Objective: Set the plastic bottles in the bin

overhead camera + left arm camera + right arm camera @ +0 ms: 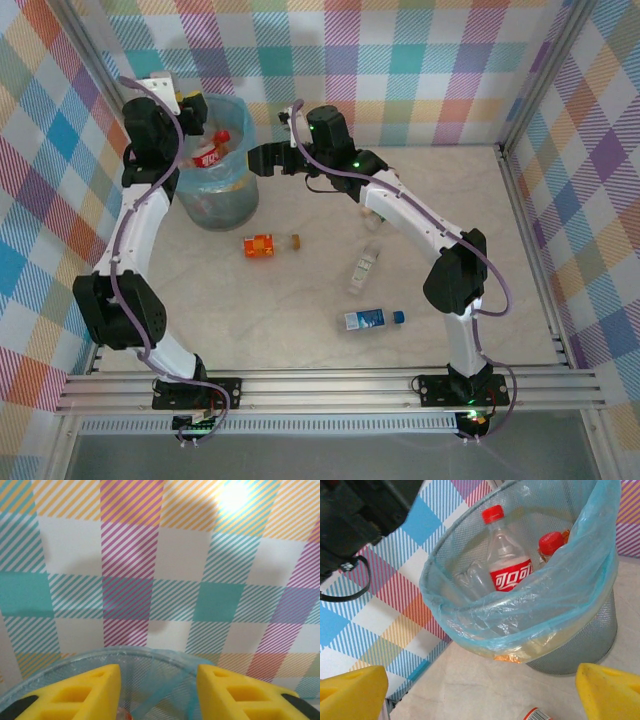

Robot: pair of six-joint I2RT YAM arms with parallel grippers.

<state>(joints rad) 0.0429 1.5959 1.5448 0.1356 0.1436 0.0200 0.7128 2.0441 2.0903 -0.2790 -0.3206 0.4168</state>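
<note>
Surveying the top view, the round translucent grey-blue wastebasket lined with a light blue bag [215, 205] stands at 10 o'clock on the table. It already holds several plastic bottles, among them a clear red-capped bottle with a red label [210, 150], upright against the far wall.

The left gripper [190, 108] hangs over the wastebasket's far rim. In its wrist view the yellow fingers stand apart, with nothing between them but the mesh and liner [150, 655] below.

The right gripper [258, 158] sits just beside the wastebasket at its 3 o'clock side. Its jaws are spread wide and empty, and its camera looks into the liner [520, 625] at the red-label bottle [507, 560].

Four bottles remain on the table:
- A short bottle with an orange label [268, 244] lies on its side at 6 o'clock from the right gripper. It is near that gripper and close to the wastebasket's foot, with its long axis running 9 to 3 o'clock and its cap toward 3.
- A clear slim bottle [365, 268] lies further toward 4 o'clock.
- A blue-capped bottle with a blue label [372, 319] lies nearest the bases.
- Another clear bottle lies partly hidden beneath the right arm.

Judgement: the clear bottle beneath the right arm is the likely next pick and the right arm is the nearer. A label fragment at the lower edge of the right wrist view is possibly the orange-label bottle, but too little shows to confirm.
</note>
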